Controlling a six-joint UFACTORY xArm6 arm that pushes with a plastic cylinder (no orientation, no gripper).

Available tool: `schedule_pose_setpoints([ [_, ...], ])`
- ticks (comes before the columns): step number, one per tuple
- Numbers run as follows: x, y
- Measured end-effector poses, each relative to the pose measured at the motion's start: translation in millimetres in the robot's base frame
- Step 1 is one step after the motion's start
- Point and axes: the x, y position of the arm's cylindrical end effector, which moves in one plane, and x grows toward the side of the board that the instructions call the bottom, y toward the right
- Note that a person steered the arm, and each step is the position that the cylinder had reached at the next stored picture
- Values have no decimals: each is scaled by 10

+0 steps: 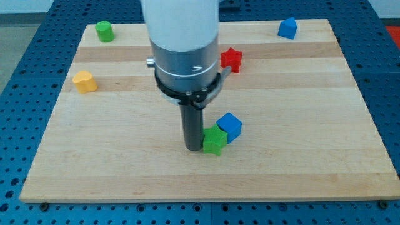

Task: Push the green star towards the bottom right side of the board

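The green star (215, 140) lies on the wooden board (125, 162) a little below the middle. A blue cube (230, 125) sits right against its upper right side. My tip (192, 148) stands on the board directly at the star's left side, touching or almost touching it. The arm's white and grey body (182, 44) rises above the rod and hides the board behind it.
A red star (231, 59) lies up and to the right of the arm body. A blue block (287, 29) is at the top right. A green cylinder (104, 31) is at the top left. A yellow block (84, 82) is at the left.
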Motion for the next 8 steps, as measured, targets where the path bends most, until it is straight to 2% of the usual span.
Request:
schedule_pose_setpoints([
  [2,5,590],
  [5,-268,888],
  [8,-270,1473],
])
